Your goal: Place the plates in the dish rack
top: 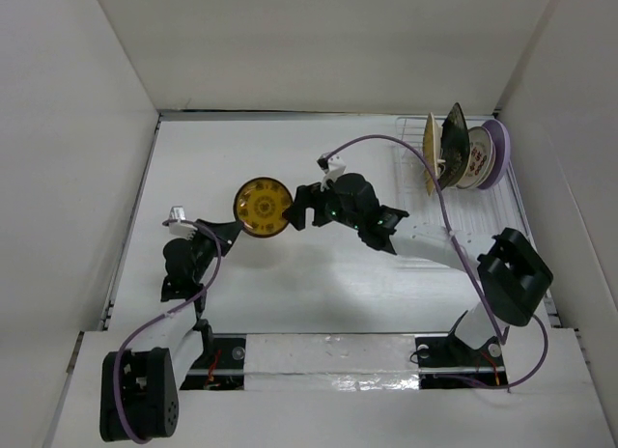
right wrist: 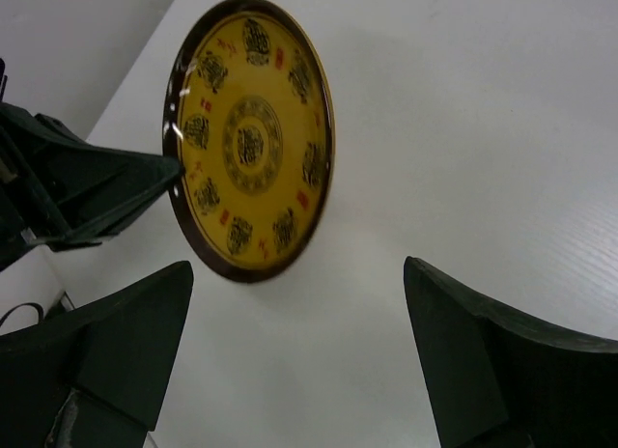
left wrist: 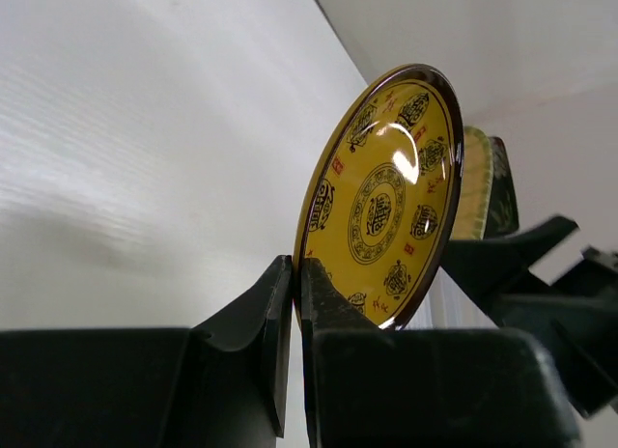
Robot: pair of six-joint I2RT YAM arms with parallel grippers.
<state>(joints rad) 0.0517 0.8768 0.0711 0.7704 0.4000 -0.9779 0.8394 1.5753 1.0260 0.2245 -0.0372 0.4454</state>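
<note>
the brown-gold plate (top: 264,207) is being held over the middle of the tabletop (top: 319,294), apparently lifted off it, with its patterned face turned towards the overhead camera. it is being pinched at the rim by the left pincer (left wrist: 297,274), whose jaws are clenched on the thin edge with almost no gap showing. the right pincer (right wrist: 297,274) is being pointed at the plate from the other side, its jaws spread wide, with nothing gripped and nothing touched. in the right wrist view the plate is sitting ahead of one finger and off to the side, not yet between the two.

the step in hand is being read as a handover from left to right, since the dish rack (top: 415,163) is standing at the far right corner, well apart from the plate. to do it well, the open jaws are best being shifted sideways until a free stretch of rim, away from the left fingers, is lying between them. a firm grip is being called for before the left one is released, as the glazed edge is likely to slip or swing.

other plates (top: 468,154) are already standing in the rack's far slots.
</note>
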